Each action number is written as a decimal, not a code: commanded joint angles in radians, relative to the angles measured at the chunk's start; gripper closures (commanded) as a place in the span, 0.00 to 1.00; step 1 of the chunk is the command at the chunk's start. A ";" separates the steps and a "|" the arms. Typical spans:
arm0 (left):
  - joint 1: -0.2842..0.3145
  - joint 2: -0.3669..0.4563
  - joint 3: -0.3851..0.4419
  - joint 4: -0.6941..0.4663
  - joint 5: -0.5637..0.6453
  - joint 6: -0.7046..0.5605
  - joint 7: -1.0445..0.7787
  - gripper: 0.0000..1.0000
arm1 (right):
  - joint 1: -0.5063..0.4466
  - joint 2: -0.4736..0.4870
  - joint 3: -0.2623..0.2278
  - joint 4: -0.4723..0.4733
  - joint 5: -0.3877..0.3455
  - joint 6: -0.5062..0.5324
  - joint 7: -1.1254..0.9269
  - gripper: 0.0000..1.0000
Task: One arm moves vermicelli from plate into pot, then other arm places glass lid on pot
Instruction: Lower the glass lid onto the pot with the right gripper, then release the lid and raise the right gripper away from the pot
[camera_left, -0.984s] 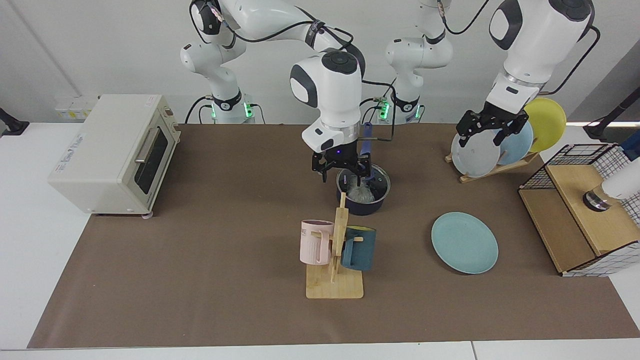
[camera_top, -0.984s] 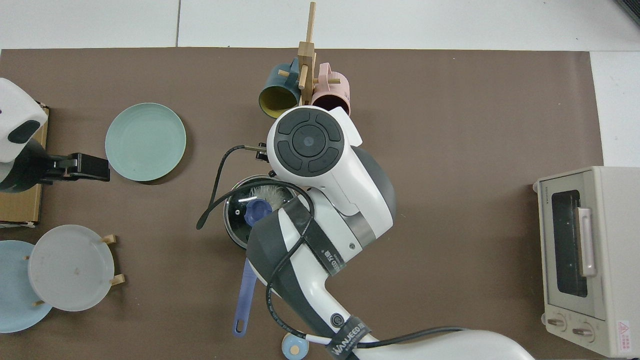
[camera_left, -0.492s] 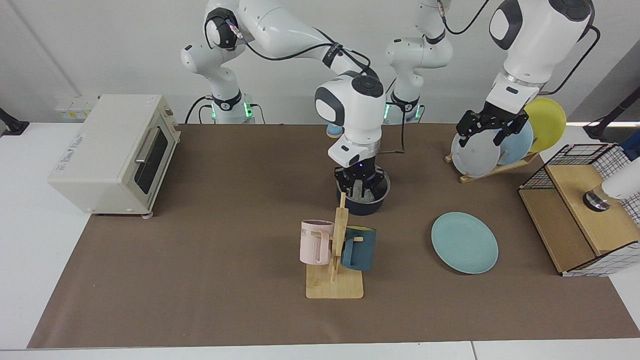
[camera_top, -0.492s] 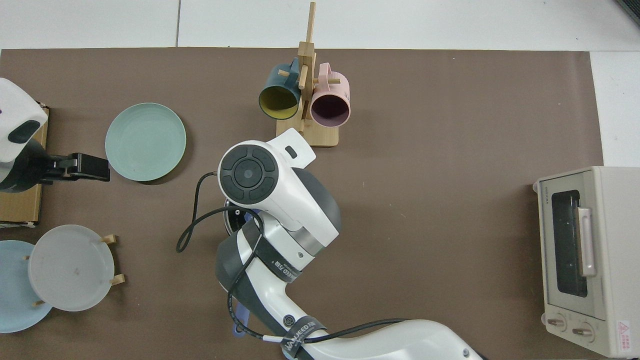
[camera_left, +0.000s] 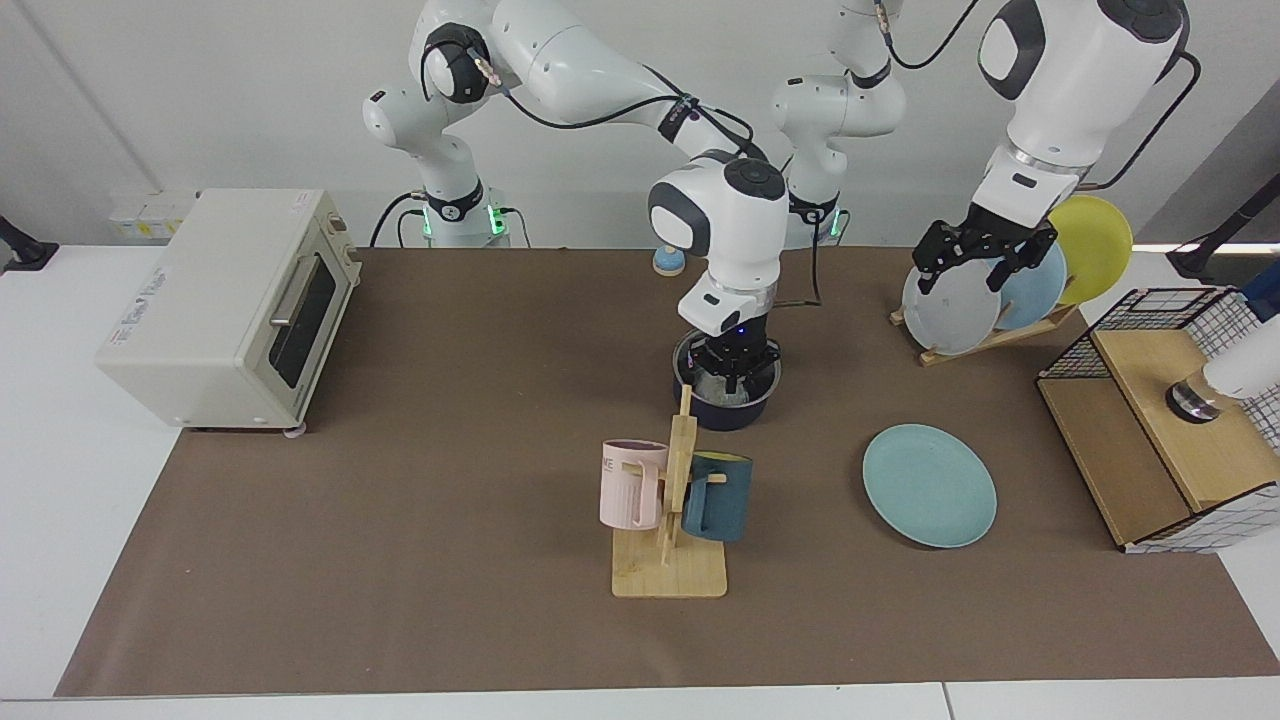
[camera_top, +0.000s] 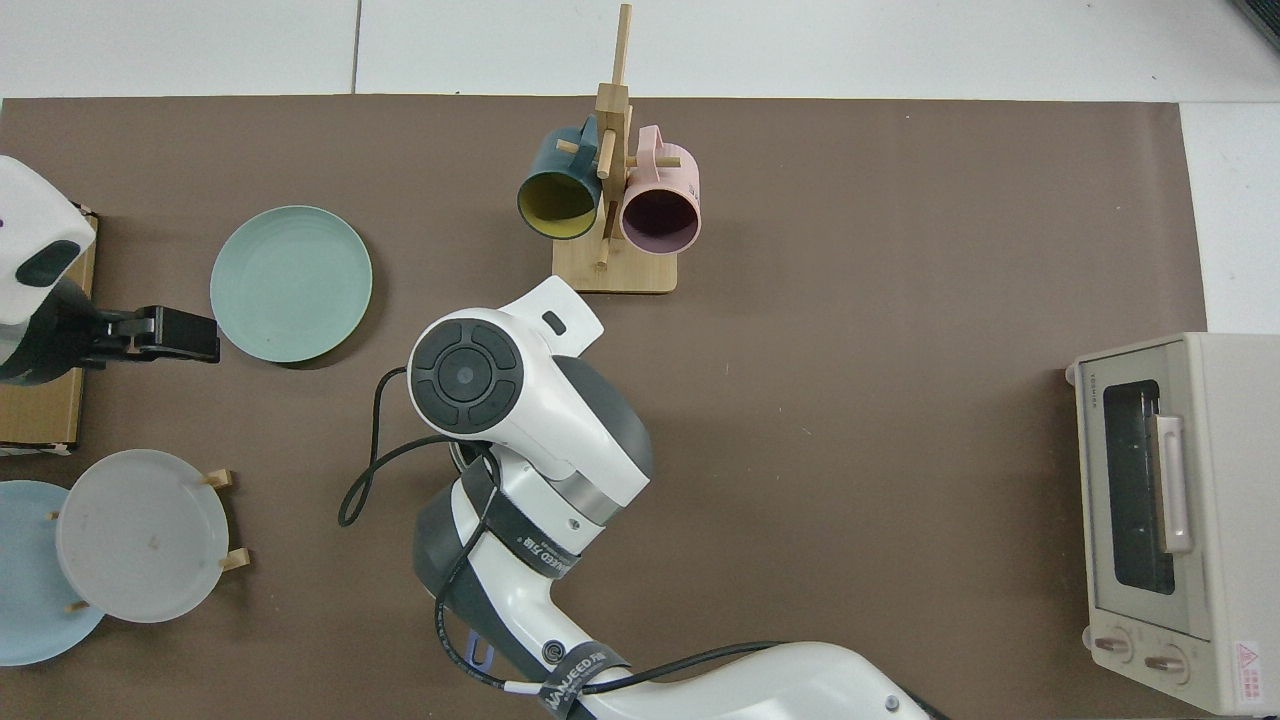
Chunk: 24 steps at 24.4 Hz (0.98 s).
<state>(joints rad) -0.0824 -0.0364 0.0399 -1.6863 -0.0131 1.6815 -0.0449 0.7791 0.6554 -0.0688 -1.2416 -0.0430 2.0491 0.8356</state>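
Observation:
The navy pot (camera_left: 727, 408) stands mid-table behind the mug rack, with whitish vermicelli (camera_left: 712, 384) showing inside it. The glass lid (camera_left: 766, 374) lies on the pot, largely covered by the hand. My right gripper (camera_left: 738, 366) points straight down at the lid's centre, where the knob is hidden. In the top view the right arm (camera_top: 500, 400) covers the pot, and only the tip of the blue handle (camera_top: 478, 652) shows. The teal plate (camera_left: 929, 485) (camera_top: 291, 283) lies bare. My left gripper (camera_left: 978, 262) (camera_top: 185, 335) waits open by the racked plates.
A toaster oven (camera_left: 230, 305) sits at one end of the brown mat. A wooden mug rack (camera_left: 672, 510) with a pink and a teal mug stands just in front of the pot. Upright plates in a rack (camera_left: 985, 295) and a wire-sided wooden box (camera_left: 1170, 420) fill the other end.
My right gripper has moved from beside and above the pot to directly over it and dropped onto the lid's centre. The left arm has not moved.

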 joint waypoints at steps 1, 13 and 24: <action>0.015 -0.003 -0.009 0.007 -0.007 -0.016 -0.007 0.00 | 0.008 0.013 0.006 -0.010 -0.018 0.046 -0.007 1.00; 0.015 -0.003 -0.009 0.007 -0.007 -0.016 -0.009 0.00 | 0.002 0.000 0.003 -0.009 -0.035 0.005 -0.020 1.00; 0.015 -0.003 -0.009 0.007 -0.007 -0.016 -0.007 0.00 | -0.018 -0.262 -0.003 -0.067 -0.038 -0.230 0.010 0.39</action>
<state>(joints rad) -0.0824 -0.0364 0.0399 -1.6863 -0.0131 1.6815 -0.0450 0.7754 0.5447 -0.0838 -1.2280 -0.0687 1.9117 0.8358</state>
